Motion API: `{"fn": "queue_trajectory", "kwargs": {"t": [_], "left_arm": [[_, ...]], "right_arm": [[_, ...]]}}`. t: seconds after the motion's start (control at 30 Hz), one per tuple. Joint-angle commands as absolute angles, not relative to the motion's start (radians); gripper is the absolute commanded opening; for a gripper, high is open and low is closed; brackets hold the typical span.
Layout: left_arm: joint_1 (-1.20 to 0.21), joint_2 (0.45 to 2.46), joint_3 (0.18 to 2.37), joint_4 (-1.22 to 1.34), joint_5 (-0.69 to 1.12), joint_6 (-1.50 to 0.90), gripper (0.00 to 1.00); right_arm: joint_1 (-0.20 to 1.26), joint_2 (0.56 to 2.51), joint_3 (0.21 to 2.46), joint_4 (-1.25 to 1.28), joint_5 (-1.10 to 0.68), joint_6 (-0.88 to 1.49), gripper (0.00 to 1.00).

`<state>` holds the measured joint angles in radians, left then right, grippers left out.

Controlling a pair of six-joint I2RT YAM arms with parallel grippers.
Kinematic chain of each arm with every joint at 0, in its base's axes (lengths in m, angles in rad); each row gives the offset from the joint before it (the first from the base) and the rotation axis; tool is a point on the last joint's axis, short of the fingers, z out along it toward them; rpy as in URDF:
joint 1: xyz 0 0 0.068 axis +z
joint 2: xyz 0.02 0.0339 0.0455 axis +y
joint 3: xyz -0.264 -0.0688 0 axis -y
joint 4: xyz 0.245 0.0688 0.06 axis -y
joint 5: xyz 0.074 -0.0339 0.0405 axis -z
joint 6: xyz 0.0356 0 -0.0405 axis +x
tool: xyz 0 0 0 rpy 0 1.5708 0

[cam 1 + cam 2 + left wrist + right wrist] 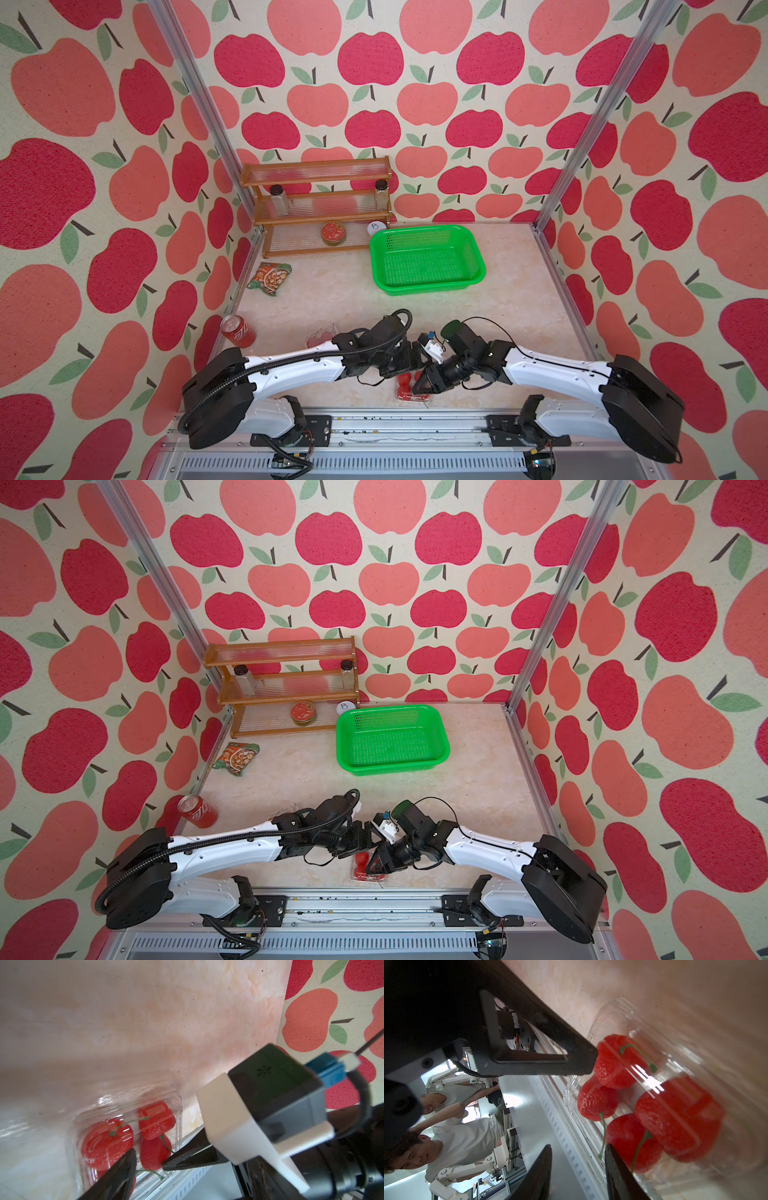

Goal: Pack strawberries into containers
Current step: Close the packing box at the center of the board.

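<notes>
The middle of the table (pixel 340 303) is bare, a wide lane between the green basket (pixel 428 259) toward the far edge and the arms at the near edge. The strip along the right edge is free down to the near right corner. A rack (pixel 318 208) fills the far left corner. A snack packet (pixel 269 278) and a soda can (pixel 237 331) sit along the left edge. At mid near edge the left gripper (pixel 409 358) and right gripper (pixel 578 1147) crowd over a lidded clear box (pixel 128 1103) of strawberries (pixel 679 1115). A second clear box (pixel 320 337) sits just beyond the left arm (pixel 291 365).
</notes>
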<state>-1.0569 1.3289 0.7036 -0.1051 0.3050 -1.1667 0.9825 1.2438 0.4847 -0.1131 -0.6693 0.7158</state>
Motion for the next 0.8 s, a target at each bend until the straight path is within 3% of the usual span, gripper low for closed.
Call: {"fn": "queue_trajectory", "kwargs": {"t": [0.0,0.77], "left_arm": [[-1.077,1.355,0.696,-0.055,0.283,-1.199,0.81],[-1.07,1.277,0.709,-0.132,0.239,-1.181,0.81]], "right_arm": [[0.995,1.257,0.463,-0.174,-0.649,0.729,0.44],[1.042,1.309,0.546,-0.173,-0.635,0.737,0.45]]}}
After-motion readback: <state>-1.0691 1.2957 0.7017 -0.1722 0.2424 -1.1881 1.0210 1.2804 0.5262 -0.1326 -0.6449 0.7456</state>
